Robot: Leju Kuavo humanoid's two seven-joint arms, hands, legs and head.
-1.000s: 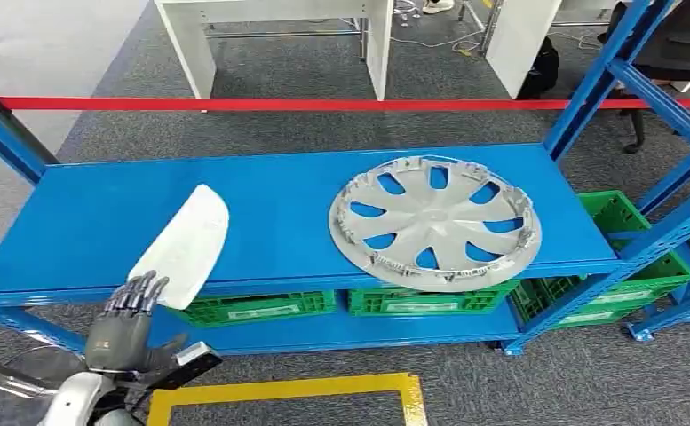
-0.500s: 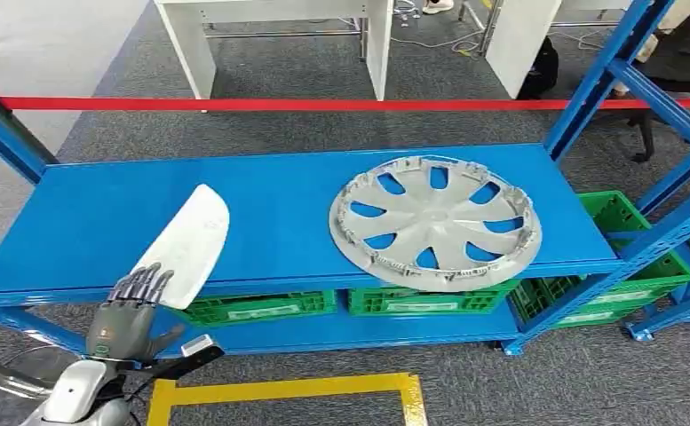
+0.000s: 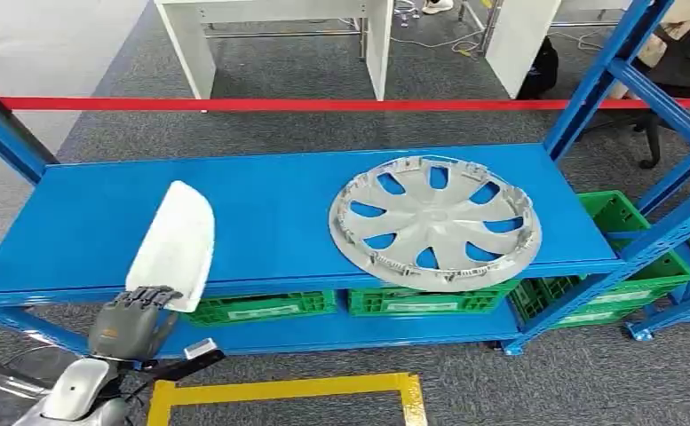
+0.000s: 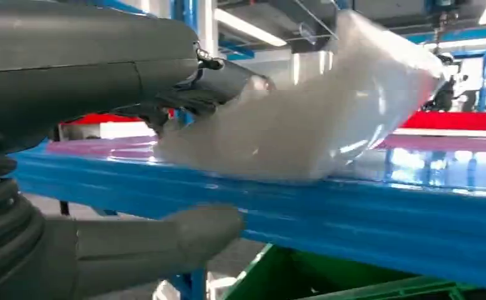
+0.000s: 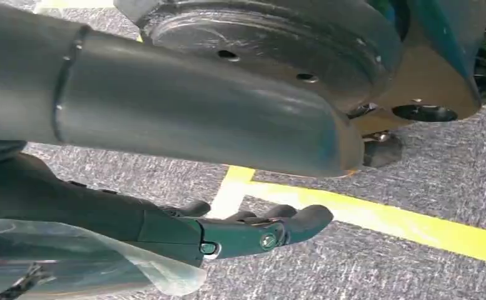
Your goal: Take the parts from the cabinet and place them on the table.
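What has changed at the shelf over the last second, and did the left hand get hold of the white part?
The left hand has curled its fingers over the near end of the white curved plastic cover but does not grip it yet; the cover's far end has swung leftward and tipped up. The silver hubcap on the blue metal shelf has not moved.

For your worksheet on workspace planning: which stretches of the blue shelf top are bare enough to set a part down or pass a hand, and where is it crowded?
Bare: the blue shelf left end, and the middle strip between the white part and wheel cover. Crowded: the cover's right half, and the front-left edge, where the left hand meets the part.
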